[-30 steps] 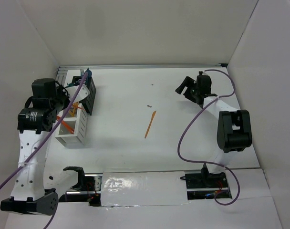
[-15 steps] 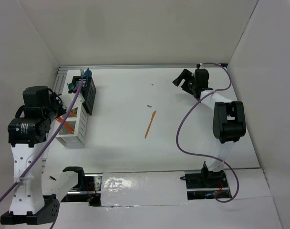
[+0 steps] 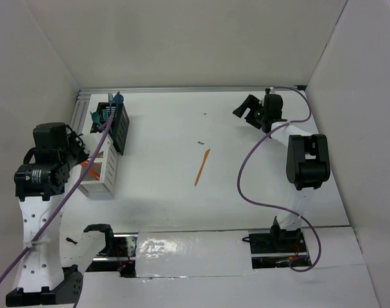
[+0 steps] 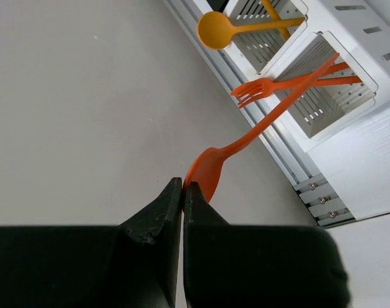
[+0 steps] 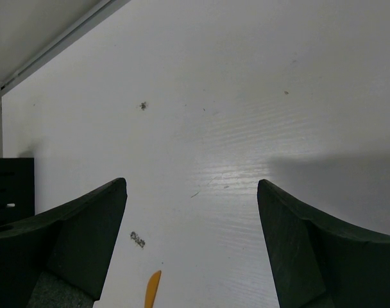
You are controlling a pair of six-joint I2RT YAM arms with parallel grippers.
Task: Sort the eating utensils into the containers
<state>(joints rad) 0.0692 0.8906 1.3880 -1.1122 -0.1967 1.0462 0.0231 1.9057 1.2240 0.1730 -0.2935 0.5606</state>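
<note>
My left gripper (image 4: 183, 186) is shut on the broad end of an orange utensil (image 4: 211, 170). Its thin stem slants up into a white compartment (image 4: 358, 106). An orange fork (image 4: 256, 92) sticks out of the same compartment, and a yellow spoon (image 4: 215, 29) out of the one beside it. In the top view the left gripper (image 3: 84, 162) is at the left side of the white bins (image 3: 100, 183). The black mesh bin (image 3: 120, 128) holds teal utensils (image 3: 108, 110). An orange knife (image 3: 202, 167) lies mid-table. My right gripper (image 3: 246, 109) is open and empty at the far right; the knife's tip (image 5: 152, 289) shows below it.
A metal rail frame (image 3: 79, 109) runs along the left wall beside the bins, and it also shows in the left wrist view (image 4: 291, 170). White walls enclose the table on three sides. A small dark speck (image 3: 200, 142) lies beyond the knife.
My left arm has moved slightly toward the near left, still beside the white bins. The right arm shifted slightly toward the far wall.
</note>
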